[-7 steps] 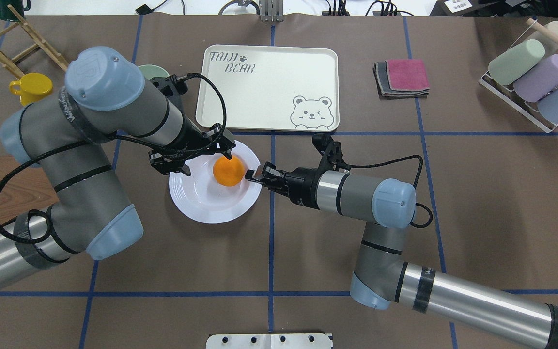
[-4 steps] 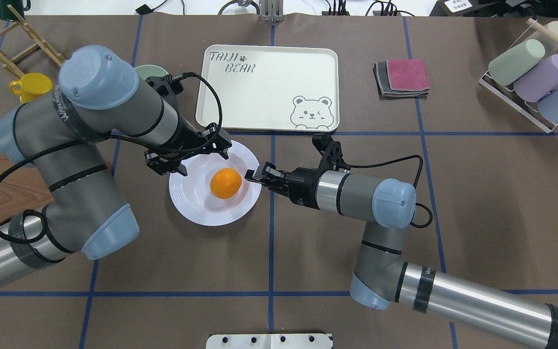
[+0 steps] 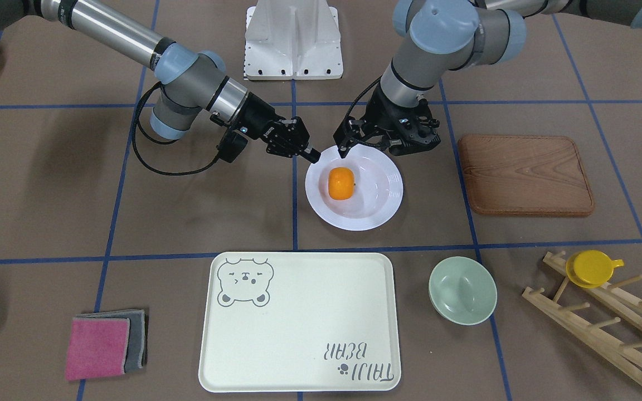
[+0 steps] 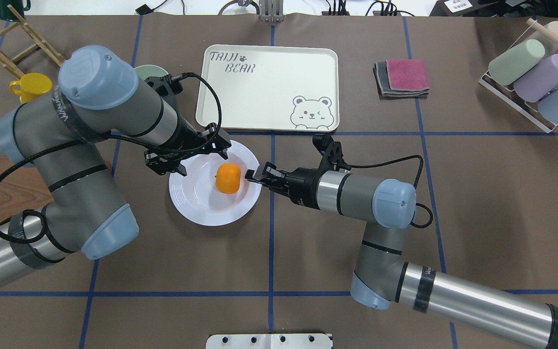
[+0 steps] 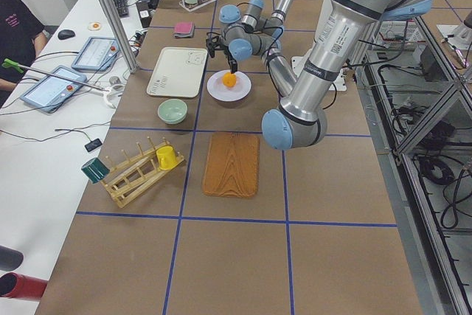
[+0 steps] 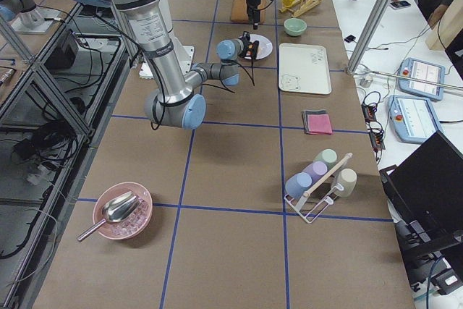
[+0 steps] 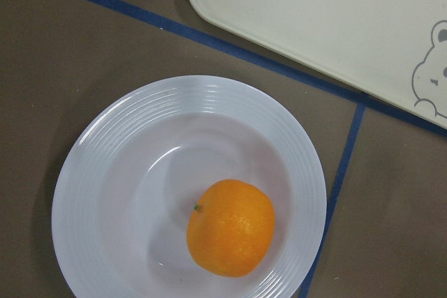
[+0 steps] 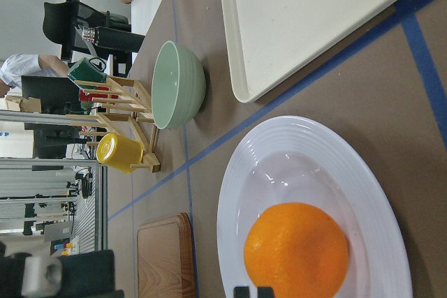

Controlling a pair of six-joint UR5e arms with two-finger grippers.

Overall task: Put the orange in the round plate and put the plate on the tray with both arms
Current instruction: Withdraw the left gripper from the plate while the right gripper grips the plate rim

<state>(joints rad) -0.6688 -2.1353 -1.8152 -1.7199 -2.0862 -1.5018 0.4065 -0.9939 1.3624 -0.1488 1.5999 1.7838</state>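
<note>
A robotics lab: a person point(image 5: 18, 26) is sitting at control tablets point(image 5: 50, 86), and cables point(image 5: 451, 198) are lying among aluminium frames point(image 6: 45, 86).

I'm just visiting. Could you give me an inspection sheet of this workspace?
Surface: brown table with blue grid lines.
Job's things: orange lies in round plate; tray holds nothing yet.
Clutter: green bowl, wooden board, cloths, cup rack.
Grippers: left gripper open over plate; right gripper nearly shut near its rim.
Cables: black cable loops at each wrist.
Surroundings: person at side desk.
</note>
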